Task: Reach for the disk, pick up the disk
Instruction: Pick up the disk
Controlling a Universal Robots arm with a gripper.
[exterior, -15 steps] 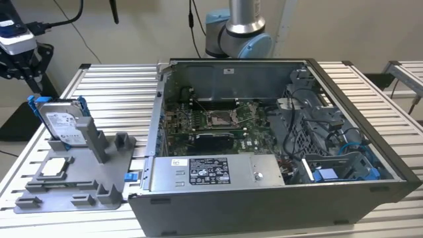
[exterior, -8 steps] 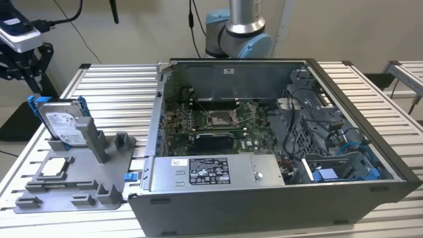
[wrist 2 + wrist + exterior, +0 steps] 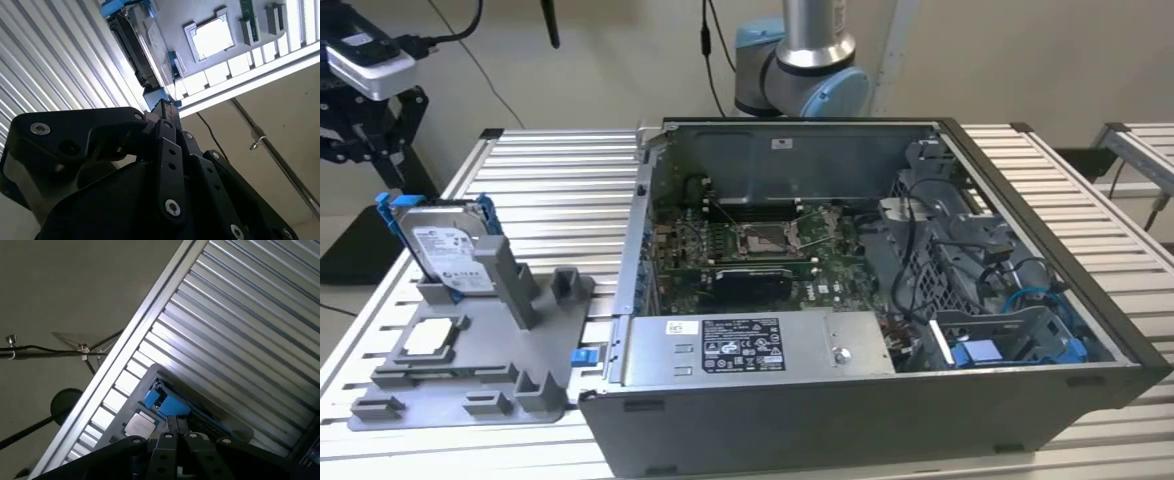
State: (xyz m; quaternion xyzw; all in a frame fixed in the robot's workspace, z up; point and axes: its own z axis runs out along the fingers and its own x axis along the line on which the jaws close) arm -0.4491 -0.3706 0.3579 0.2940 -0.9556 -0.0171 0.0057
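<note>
End effector (image 3: 176, 421) pressed together, nothing pinched, pointing toward the disk (image 3: 167, 404) in both wrist views, apart from it. Slatted aluminium table (image 3: 547, 170) underneath, carrying the lot. Open computer case (image 3: 854, 400) on it, toward the exterior view's right, motherboard (image 3: 761, 250) exposed. Just beside the case, on the exterior view's left, grey plastic holder (image 3: 467, 375). Standing upright on edge at that holder's far end: the disk, white label facing out, blue rails on both sides. Lying flat in the holder near it, small square silver chip (image 3: 438, 335).
</note>
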